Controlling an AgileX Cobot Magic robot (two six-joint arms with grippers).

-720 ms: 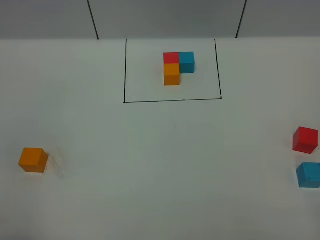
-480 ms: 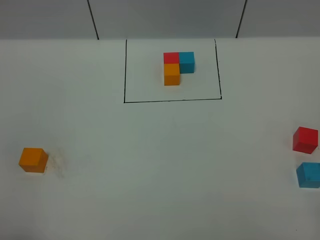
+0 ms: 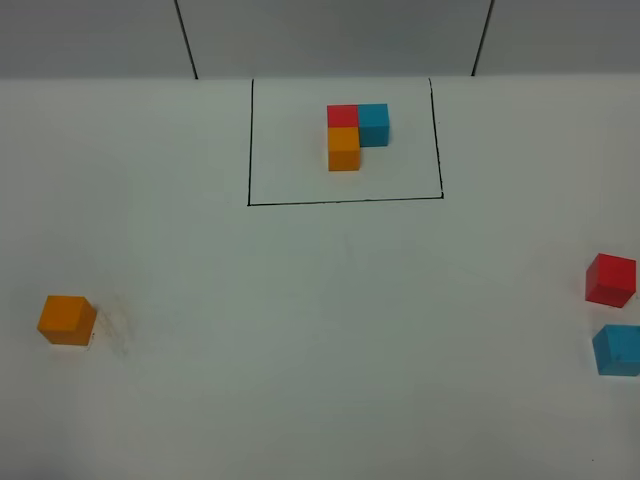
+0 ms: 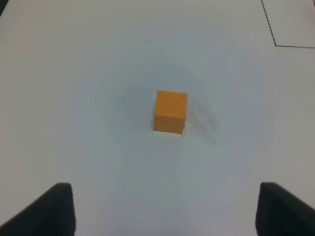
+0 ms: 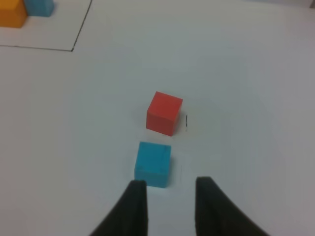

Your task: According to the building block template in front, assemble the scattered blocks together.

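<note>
Exterior high view: white table point(image 3: 300, 330). The template point(image 3: 345, 140) sits at the far middle inside a black rectangle point(image 3: 345, 201). It is an L of three touching cubes, red at the back, blue to its right, orange in front of the red. Loose orange cube point(image 3: 66, 320) is at the near left, alone. Loose red cube point(image 3: 610, 279) is at the right edge, and loose blue cube point(image 3: 617, 350) is just in front of it with a small gap, partly cut by the frame edge. Both are well apart from the orange one. Neither tool is in this view.

Left wrist view: the left tool point(image 4: 167, 209) is spread wide, only the dark fingertips point(image 4: 61, 209) showing at the two picture corners, nothing between them. The orange cube point(image 4: 170, 111) sits on the table ahead of the gap, centred, not touched. A corner of the black rectangle point(image 4: 275, 44) shows beyond it.

Right wrist view: the right tool point(image 5: 171, 196) has its fingers point(image 5: 134, 209) parted by a narrow gap, gripping nothing. The blue cube point(image 5: 153, 163) is just ahead of the left-hand finger, whether touching I cannot tell. The red cube point(image 5: 164, 113) is just beyond the blue, slightly apart. The template point(image 5: 15, 12) is cut off at a far corner, only its orange and blue showing, behind the rectangle line point(image 5: 78, 32).
</note>
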